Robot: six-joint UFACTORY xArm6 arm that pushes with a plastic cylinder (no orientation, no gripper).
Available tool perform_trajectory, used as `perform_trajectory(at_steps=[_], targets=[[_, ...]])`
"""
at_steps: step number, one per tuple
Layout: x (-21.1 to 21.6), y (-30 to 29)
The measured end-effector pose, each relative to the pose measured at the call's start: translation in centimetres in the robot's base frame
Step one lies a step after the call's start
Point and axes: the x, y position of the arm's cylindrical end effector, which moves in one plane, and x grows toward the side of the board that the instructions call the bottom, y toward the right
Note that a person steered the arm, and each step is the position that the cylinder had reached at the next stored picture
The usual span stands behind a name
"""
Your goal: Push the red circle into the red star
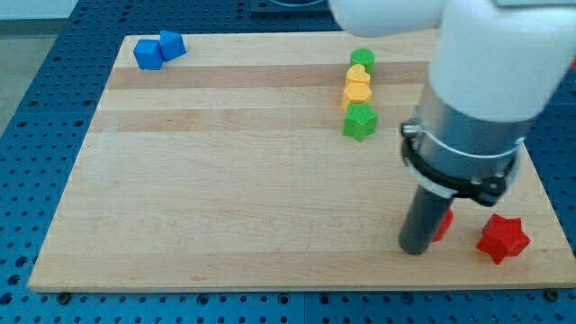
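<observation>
Wooden desk (225,180) on blue perforated base (36,108).

Red circle (442,222): near the view's bottom right, mostly hidden behind the dark rod, only a red sliver showing at the rod's right side.

Red star (503,238): just right of the red circle, apart from it by a narrow gap, close to the desk's bottom-right corner.

My tip (414,250): resting at desk level, touching or nearly touching the red circle's left side; exact contact hidden.

Pincer: none fitted; state cannot be told.

Two blue blocks (158,49): top left corner, touching.

Column at top centre-right, touching in line: green block (363,59), yellow heart, yellow hexagon, green star (360,121).
</observation>
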Motion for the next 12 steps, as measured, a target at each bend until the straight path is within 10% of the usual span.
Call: perform_trajectory(at_steps=[5, 12], targets=[[-6.3, -1.1], [-4.2, 2.4]])
